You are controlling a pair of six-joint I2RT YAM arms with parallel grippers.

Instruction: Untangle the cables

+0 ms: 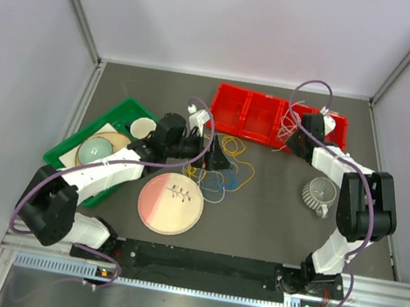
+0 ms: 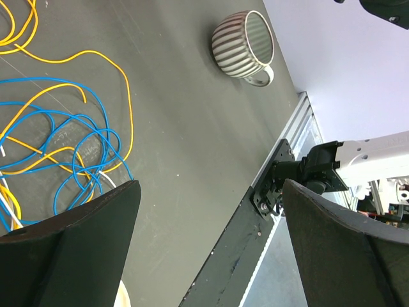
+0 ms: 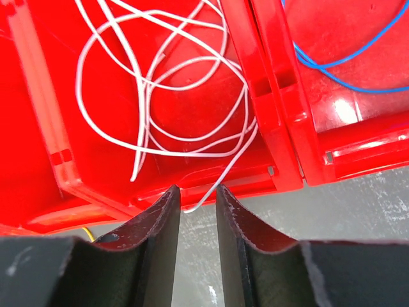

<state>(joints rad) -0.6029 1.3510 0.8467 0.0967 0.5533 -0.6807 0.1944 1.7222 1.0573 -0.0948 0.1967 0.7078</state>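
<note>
End of white cable (image 3: 146,86), loose in barely parted right gripper (image 3: 196,192), to be tucked inside red tray (image 3: 268,115); left gripper (image 2: 211,185) wide open

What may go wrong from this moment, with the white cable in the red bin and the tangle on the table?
1. The white cable trails over the rim of the red bin, its end between the right gripper fingers; a pull might drag the whole coil out.
2. The left gripper is open well above the blue and yellow tangle; closing on the tangle may catch several strands and tighten it.
</note>
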